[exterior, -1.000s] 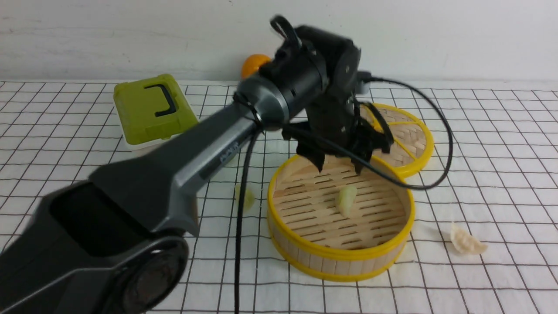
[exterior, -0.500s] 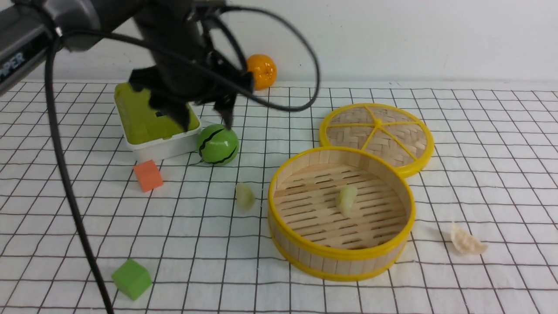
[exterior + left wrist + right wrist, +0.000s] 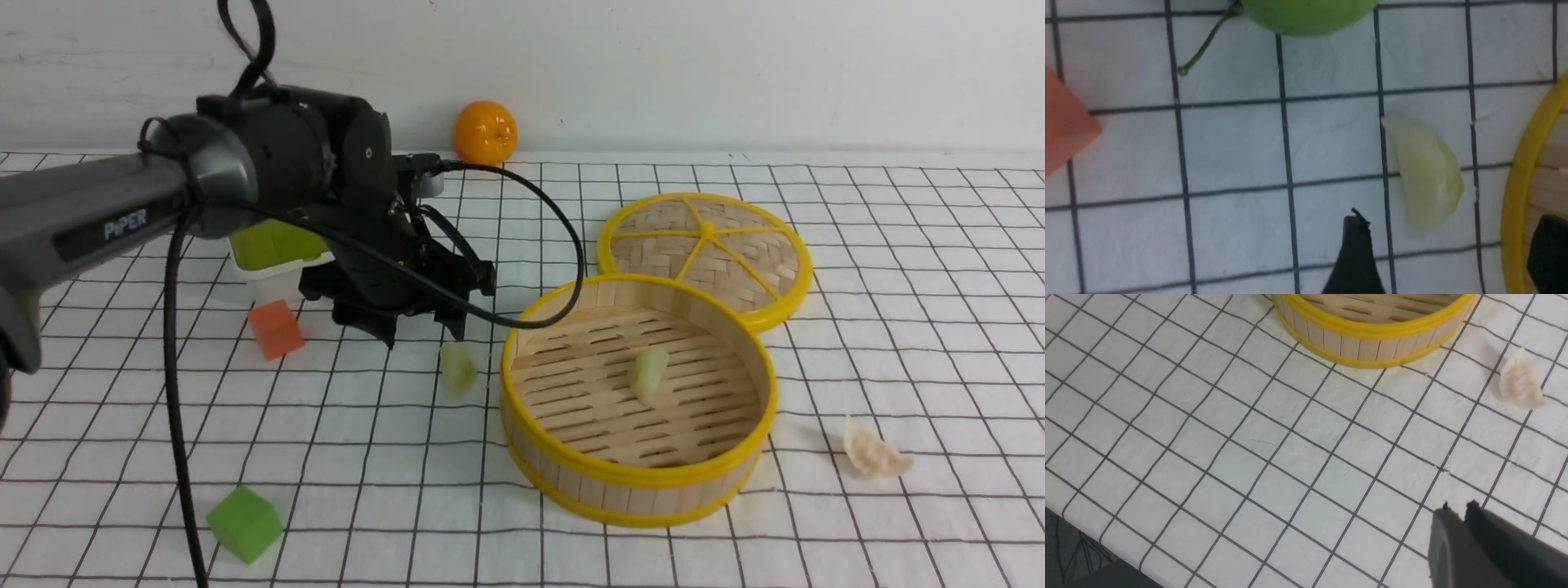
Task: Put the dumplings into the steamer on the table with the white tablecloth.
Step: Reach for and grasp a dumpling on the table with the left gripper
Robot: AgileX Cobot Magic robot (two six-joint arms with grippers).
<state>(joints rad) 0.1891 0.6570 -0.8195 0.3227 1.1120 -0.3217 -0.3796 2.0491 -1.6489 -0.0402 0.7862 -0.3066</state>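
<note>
Right pincer [image 3: 1458, 506]: fingers nearly together, nothing held, high over the white tablecloth [image 3: 1274, 457] near its front edge.
Cream dumpling [image 3: 875, 451]: on the cloth, right of the steamer [image 3: 637, 478], untouched.
Steamer floor: one yellow-green dumpling [image 3: 649, 374] lies inside.
Loose dumpling [image 3: 458, 369]: on the cloth, just left of the steamer's rim.
Left pincer [image 3: 424, 335]: wide open, empty, hovering just above and behind it.
Risk: one finger looks to be near the rim, so a straight descent could strike the steamer or knock the dumpling aside.
</note>
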